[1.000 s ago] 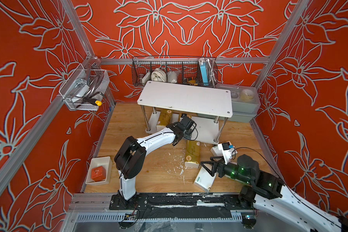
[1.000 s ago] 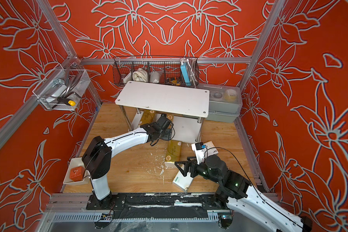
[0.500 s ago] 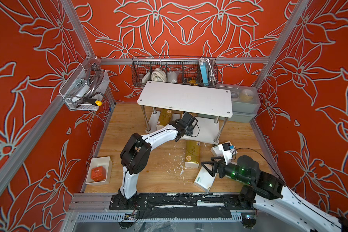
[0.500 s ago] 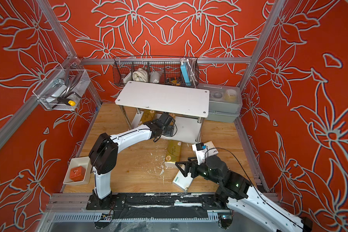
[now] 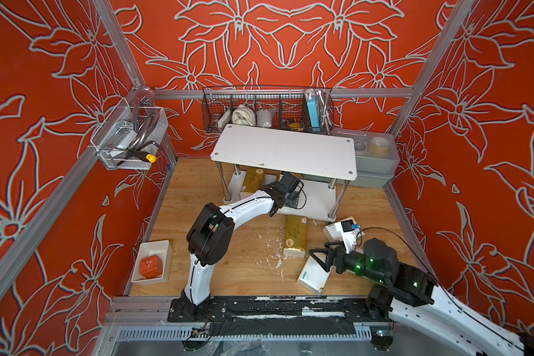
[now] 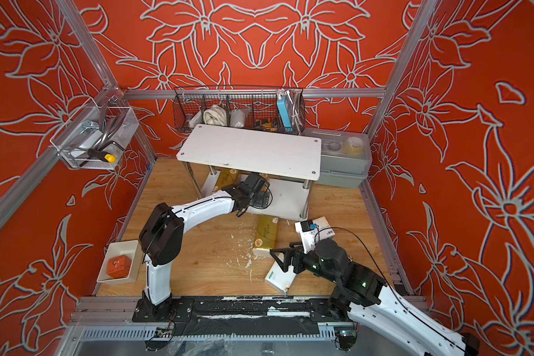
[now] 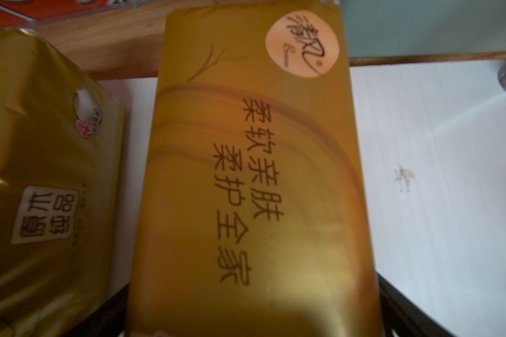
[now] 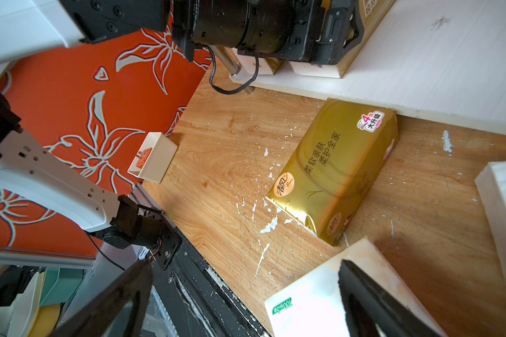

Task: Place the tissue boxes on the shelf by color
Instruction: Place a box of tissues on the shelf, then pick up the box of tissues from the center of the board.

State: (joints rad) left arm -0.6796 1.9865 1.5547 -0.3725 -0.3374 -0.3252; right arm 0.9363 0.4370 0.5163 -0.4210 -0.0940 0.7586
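Gold seems grouped on the lower board of the shelf (image 5: 318,200), where the left hand (image 5: 282,180) straddles a gold tissue pack (image 7: 251,175), can't tell if it's gripping, while the wide-open, empty right hand (image 5: 316,259) hovers over a white pack (image 5: 310,276) out front.

The gold tissue pack (image 8: 333,172) wears glossy, crinkled film. The white pack (image 5: 310,276), lower right in a top view, looks duller. The wooden floor (image 5: 253,246) is grainy, flecked white. The shelf (image 5: 284,151) has matt white boards and shiny chrome posts (image 5: 337,203).

In both top views the shelf's upper board (image 5: 285,152) hides only the back ends of two gold tissue packs (image 5: 252,182).
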